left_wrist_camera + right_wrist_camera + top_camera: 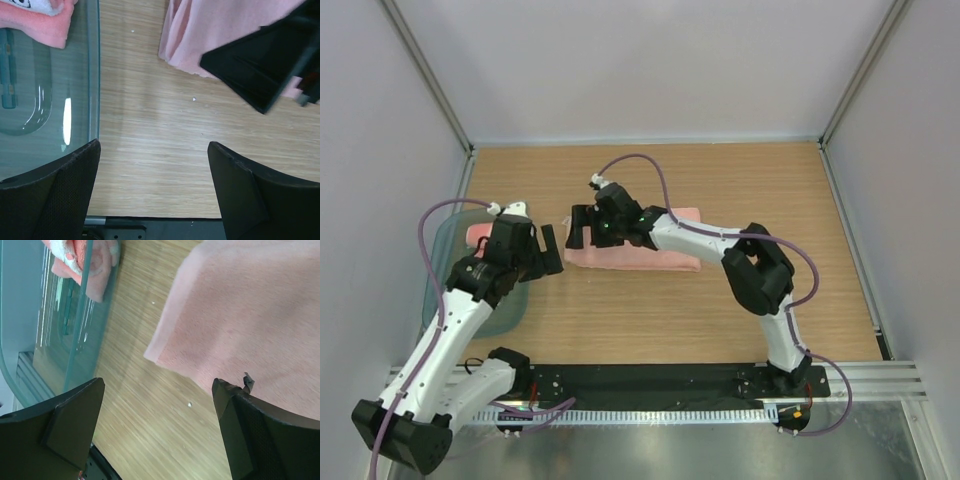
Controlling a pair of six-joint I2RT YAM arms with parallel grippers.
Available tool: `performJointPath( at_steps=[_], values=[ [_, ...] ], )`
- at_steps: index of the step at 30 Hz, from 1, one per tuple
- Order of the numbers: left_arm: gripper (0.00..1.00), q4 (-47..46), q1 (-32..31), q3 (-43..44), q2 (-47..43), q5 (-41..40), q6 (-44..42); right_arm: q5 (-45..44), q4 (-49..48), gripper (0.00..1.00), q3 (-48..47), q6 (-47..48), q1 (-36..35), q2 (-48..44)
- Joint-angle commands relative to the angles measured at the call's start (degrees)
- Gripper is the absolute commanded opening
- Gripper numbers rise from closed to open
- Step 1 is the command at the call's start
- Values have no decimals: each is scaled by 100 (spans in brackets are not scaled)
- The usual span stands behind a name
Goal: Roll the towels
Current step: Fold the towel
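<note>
Right gripper (pixel 157 395), elbow bent, spread wide above towel (pixel 250 305) edge; left gripper (pixel 154 150) equally wide over tray (pixel 45 100) rim.

1. the left arm (pixel 470 290) covers most of the tray (pixel 508 312) and its towel (pixel 477 236).
2. the right arm (pixel 692 236) hides the left end of the flat towel (pixel 650 258).
3. the right wrist view cuts this towel off.
</note>
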State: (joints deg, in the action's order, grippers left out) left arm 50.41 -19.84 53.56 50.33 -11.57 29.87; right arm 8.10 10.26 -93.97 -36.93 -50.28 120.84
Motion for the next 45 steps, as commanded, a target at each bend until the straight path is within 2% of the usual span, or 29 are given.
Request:
performJointPath(
  at_steps=[1,6,10,11,16,22,27,34,39,40,42,43,45],
  values=[
    [88,-137,-12,154,302,-47,107,7,-165,97,396,63,342,-1052],
    [86,-496,-12,356,942,366,405,-71,-51,94,1650,-25,922,-2142],
    [87,-778,-12,751,1698,489,476,51,-94,80,2707,-95,1546,-2696],
    [87,-796,-3,996,1917,507,485,147,-95,73,2900,-104,1696,-2775],
    [89,-928,-3,1718,3374,323,415,192,-103,61,4044,-25,2285,-3162],
    [89,-1060,32,2457,4668,-11,441,201,63,57,4642,107,2532,-3496],
    [88,-1034,94,2826,5285,-126,423,96,449,56,4757,387,2655,-3777],
    [81,-1657,103,2678,5453,709,485,16,565,56,5011,546,2699,-3954],
    [63,-1964,103,2642,5567,999,432,166,407,55,5143,502,2708,-3822],
    [52,-1991,103,2659,5576,1060,423,174,398,54,5161,511,2717,-3804],
    [40,-2053,103,2686,5576,1314,362,157,389,54,5161,528,2717,-3761],
    [28,-2070,94,2686,5541,1368,344,148,389,54,5161,546,2717,-3752],
    [20,-2184,85,2581,5288,1386,266,157,406,54,5144,555,2725,-3690]
  ],
)
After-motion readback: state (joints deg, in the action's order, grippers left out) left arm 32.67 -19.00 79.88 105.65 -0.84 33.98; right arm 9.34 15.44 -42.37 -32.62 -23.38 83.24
